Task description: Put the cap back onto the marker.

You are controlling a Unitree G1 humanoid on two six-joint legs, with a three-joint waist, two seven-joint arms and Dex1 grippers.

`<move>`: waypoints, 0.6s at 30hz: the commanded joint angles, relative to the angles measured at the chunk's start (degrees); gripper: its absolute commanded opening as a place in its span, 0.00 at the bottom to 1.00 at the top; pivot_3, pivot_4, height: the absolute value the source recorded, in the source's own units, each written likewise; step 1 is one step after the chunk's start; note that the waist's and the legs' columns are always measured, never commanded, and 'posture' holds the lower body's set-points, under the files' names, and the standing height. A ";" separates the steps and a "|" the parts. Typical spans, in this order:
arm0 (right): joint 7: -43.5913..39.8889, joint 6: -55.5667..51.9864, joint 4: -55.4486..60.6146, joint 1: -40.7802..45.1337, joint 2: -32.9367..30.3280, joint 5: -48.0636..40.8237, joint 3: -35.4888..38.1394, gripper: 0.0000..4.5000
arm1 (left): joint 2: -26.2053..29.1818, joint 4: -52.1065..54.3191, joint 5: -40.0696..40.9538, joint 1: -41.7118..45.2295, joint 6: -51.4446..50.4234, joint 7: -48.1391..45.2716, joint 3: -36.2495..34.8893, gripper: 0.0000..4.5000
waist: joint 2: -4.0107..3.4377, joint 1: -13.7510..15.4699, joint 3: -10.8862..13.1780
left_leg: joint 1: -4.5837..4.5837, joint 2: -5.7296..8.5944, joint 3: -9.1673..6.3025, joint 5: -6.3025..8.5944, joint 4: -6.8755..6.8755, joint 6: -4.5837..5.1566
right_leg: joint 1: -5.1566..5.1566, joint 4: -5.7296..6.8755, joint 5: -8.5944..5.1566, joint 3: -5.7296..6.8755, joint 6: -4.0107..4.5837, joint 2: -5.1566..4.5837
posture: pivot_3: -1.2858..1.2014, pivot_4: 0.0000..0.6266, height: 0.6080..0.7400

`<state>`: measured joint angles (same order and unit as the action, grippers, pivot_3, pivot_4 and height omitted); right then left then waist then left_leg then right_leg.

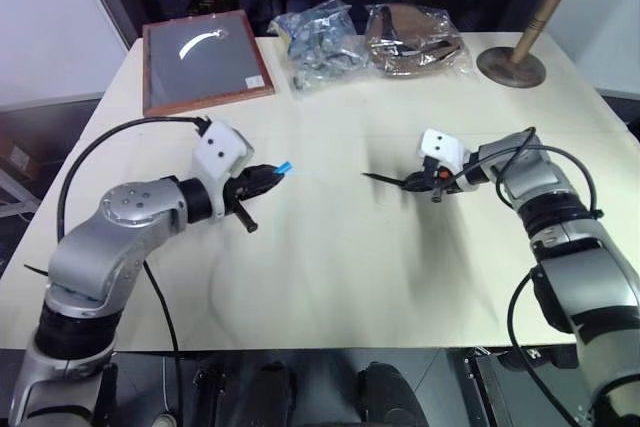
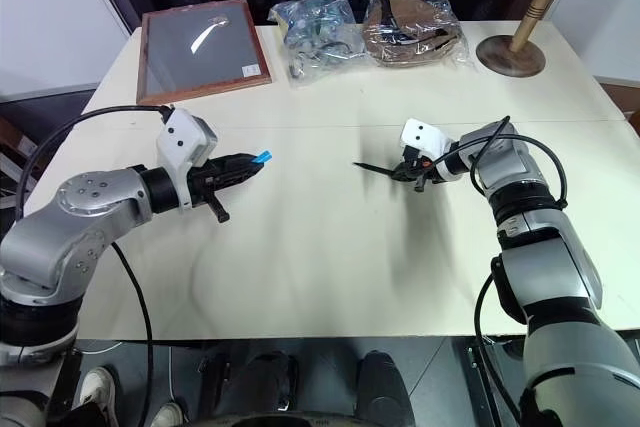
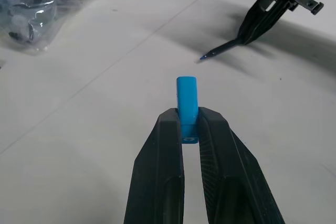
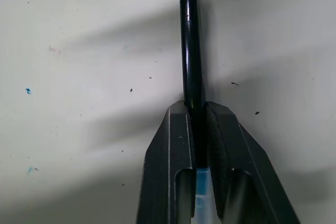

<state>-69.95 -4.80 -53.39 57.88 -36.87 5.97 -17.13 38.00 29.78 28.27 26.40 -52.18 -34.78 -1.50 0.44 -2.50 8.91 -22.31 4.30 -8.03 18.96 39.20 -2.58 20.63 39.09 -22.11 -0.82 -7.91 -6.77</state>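
Marker [image 4: 190, 51] tip cut off, seemingly uncapped

My arms are built of rounded silver-grey metal segments joined by black ribbed collars. Behind my left gripper [image 1: 268, 177] sits a white, boxy camera housing, and a thin black cable loops from it back to the shoulder. A short black peg juts out below the wrist. My right gripper [image 2: 400, 169] carries a matching white housing with two small dark dots on its face, a touch of orange just behind the jaws, and black cables arching over the forearm. My fingers [image 3: 160, 177] are matte black, long and tapered, with finely ribbed inner faces and hollowed backs.
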 commanded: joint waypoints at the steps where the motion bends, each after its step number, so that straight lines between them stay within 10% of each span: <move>1: -0.16 -2.01 0.83 -2.23 -0.24 1.42 -0.08 0.01 | 0.29 1.27 0.62 1.04 1.34 -0.01 -1.71 0.00 | 0.00 -0.01 0.00 | 0.00 0.00 0.00 0.00 0.00 0.00 | -0.01 0.00 0.00 0.00 0.00 0.00 | 0.52 0.24 1.00; 18: -1.08 -7.09 43.21 -9.19 -8.85 2.91 2.05 0.01 | 1.58 -28.52 -11.93 3.73 39.00 -22.65 7.25 0.00 | -0.04 -0.05 0.02 | -0.14 0.01 0.05 0.00 -0.08 0.00 | 0.24 0.02 0.00 0.04 0.00 -0.01 | 0.52 0.24 1.00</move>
<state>-71.15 -10.47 -15.46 48.83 -44.68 9.36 -16.64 39.20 5.30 19.52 28.29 -20.65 -54.46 4.58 0.40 -2.55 8.93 -22.45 4.30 -7.99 18.96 39.13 -2.58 20.87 39.11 -22.11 -0.78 -7.91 -6.78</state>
